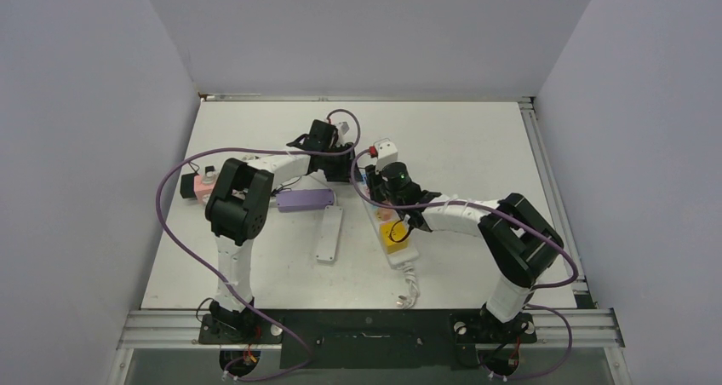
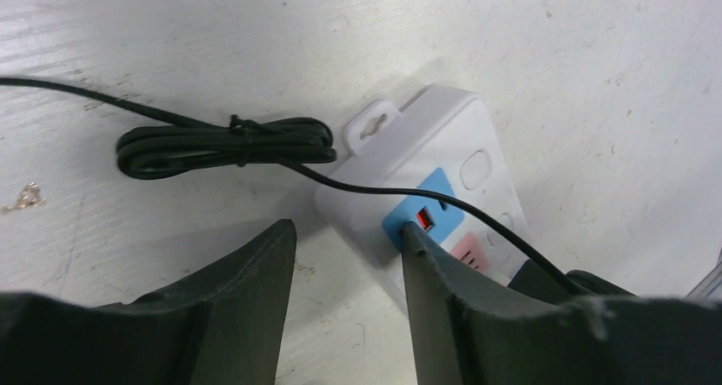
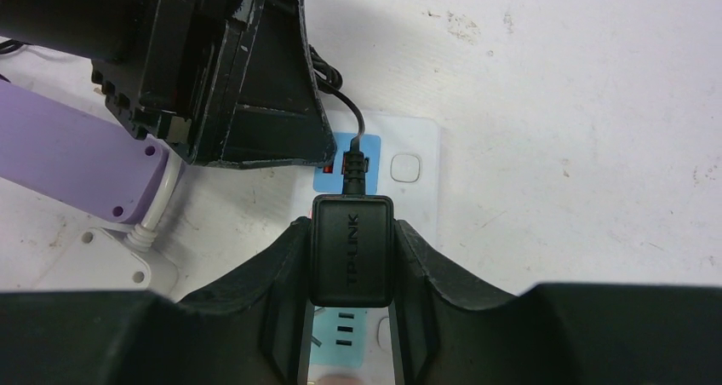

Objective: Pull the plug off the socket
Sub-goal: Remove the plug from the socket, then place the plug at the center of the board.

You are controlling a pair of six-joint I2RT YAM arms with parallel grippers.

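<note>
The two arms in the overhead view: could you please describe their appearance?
The left arm and right arm have white links with black joint housings. A purple cable loops along each. The fingers are black wedges; a green light glows at the right wrist.

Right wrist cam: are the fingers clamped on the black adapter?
Yes, both fingers press against the sides of the black adapter, over the white strip.

The only legible lettering is "TP-LINK", embossed lengthwise on the black rectangular plastic plug adapter (image 3: 352,249) at lower centre, right wrist view.
</note>
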